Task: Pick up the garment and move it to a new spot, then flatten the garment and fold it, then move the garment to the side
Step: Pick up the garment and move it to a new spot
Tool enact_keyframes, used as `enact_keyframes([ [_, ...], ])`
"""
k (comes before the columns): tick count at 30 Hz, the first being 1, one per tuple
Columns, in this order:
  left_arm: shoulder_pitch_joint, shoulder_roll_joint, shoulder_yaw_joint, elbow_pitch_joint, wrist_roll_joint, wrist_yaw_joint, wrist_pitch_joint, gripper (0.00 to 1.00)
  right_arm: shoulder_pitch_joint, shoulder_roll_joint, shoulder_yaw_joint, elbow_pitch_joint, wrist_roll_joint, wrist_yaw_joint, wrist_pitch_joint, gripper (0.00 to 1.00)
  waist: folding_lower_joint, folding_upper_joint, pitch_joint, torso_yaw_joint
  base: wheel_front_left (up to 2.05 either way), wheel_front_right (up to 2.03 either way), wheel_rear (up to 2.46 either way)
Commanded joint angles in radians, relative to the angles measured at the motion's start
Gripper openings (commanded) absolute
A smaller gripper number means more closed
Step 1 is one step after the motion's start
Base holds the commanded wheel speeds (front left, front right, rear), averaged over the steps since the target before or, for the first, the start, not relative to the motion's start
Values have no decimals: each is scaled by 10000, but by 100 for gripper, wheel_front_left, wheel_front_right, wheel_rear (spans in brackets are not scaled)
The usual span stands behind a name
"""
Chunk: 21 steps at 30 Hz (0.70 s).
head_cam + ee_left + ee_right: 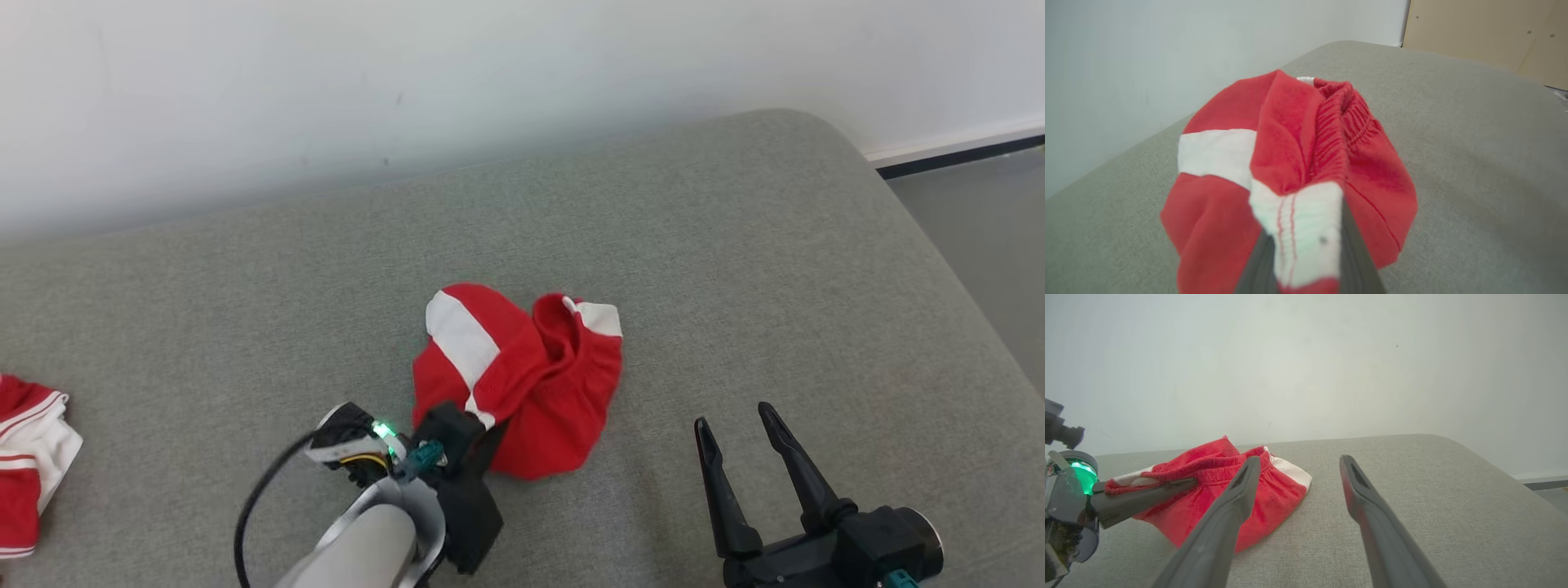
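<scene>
Your left gripper (483,426) is clamped on the garment (531,392), its two dark fingers (1355,253) pressed together over a white hem band with two thin red stitch lines running along it. Your right gripper (733,418) holds nothing. Its fingers stand wide apart and point up the head view, off to the right of the cloth and clear of it.

You have red shorts with white panels, bunched into a rounded heap near the middle of the cushion (735,245), closer to its near edge than to the wall. The heap gives you no firm long axis in the head view. From the right wrist view it stretches from the pinched edge at the left gripper across to a white corner resting on the cushion. The gathered elastic waistband sits on top as a ridge and runs away from the pinched hem toward the wall. One white panel faces up on the far left side of the heap, another on the far right.

Beneath it you see a grey-green woven cushion with a rounded far right corner. A second red and white garment (24,457) lies at the cushion's left edge, well apart. Behind stands a plain pale wall (408,82) with a white baseboard (955,151) over grey floor (996,212) at the right. The left wrist view shows a beige panel (1478,32) beyond the cushion.
</scene>
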Motion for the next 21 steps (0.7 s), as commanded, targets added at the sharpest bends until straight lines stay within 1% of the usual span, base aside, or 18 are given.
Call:
enact_keyframes([
  [1, 115, 297, -302, 3, -35, 26, -152, 0, 23, 21, 1, 24, 18, -18, -20, 100, -2, -1, -28, 139, 0, 0, 0],
  [4, 170, 678, -681, 14, 193, 24, -264, 0, 84, 27, 21, 49, 23, -18, -20, 100, -2, -1, -119, 283, 0, 0, 0],
  [9, 504, 1288, -764, -435, 650, 35, -288, 0, 227, 30, 34, 97, 67, -18, -21, 100, -2, -1, -382, 527, 0, 0, 0],
  [11, 771, 1445, -604, -533, 567, 135, -289, 49, 271, 31, 35, 125, 83, -18, -20, 100, -2, -1, -535, 630, 0, 0, 0],
  [12, 856, 1481, -483, -613, 517, 200, -292, 100, 309, 29, 49, 139, 88, -18, -21, 100, -2, -1, -593, 673, 0, 0, 0],
  [16, 1464, 1560, 130, -1136, 327, 572, -292, 100, 442, 29, 52, 101, 94, -18, -20, 100, -2, -1, -855, 914, 0, 0, 0],
  [17, 1464, 1560, 130, -1136, 327, 572, -292, 100, 442, 29, 52, 101, 94, -18, -20, 100, -2, -1, -855, 914, 0, 0, 0],
  [21, 2185, 1622, 839, -1855, 62, 960, -293, 100, 574, 27, 60, 40, 94, -18, -20, 100, -2, -1, -1151, 1218, 0, 0, 0],
])
